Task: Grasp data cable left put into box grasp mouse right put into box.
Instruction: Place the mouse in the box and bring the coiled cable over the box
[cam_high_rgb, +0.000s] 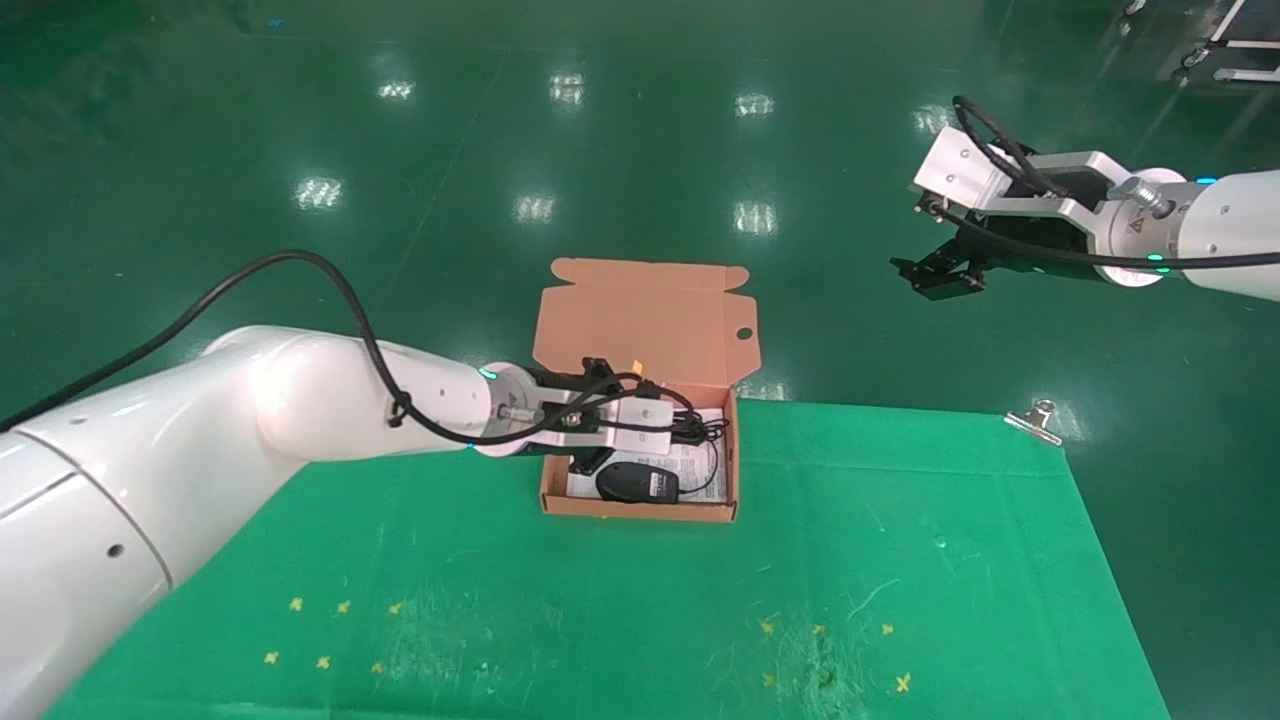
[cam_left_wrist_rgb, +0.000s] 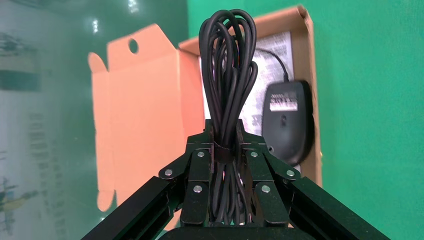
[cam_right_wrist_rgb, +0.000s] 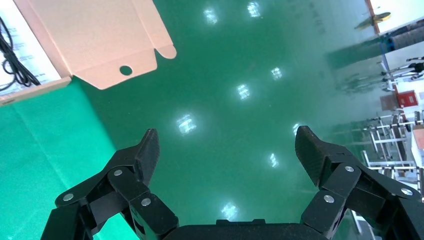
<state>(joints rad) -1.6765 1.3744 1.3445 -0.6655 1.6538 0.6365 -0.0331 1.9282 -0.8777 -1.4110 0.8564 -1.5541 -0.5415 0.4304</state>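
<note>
- Head view shows the box (cam_high_rgb: 640, 512) at the table's (cam_high_rgb: 900, 560) 12 o'clock edge, its flap lid (cam_high_rgb: 645, 325) standing open toward 12 o'clock with a round hole near its 3 o'clock corner.
- A printed white sheet (cam_high_rgb: 700, 462) lines the box bottom; its text is too small to read.
- The mouse (cam_high_rgb: 636, 483) lies inside the box toward 6 o'clock, long axis running 9 to 3 o'clock, with a white label on its underside whose writing is not legible.
- The left gripper (cam_left_wrist_rgb: 226, 150) is over the box, fingers (cam_left_wrist_rgb: 199, 170) clamped on the data cable (cam_left_wrist_rgb: 227, 75) at its banded middle; the coiled loop's long axis runs straight out from the gripper.
- The right gripper (cam_right_wrist_rgb: 225, 150) hangs off the table toward 2 o'clock, above the green floor (cam_high_rgb: 640, 150), its fingers spread wide and holding nothing.
- A metal clip (cam_high_rgb: 1035, 420) sits on the table's 1 o'clock corner.
</note>
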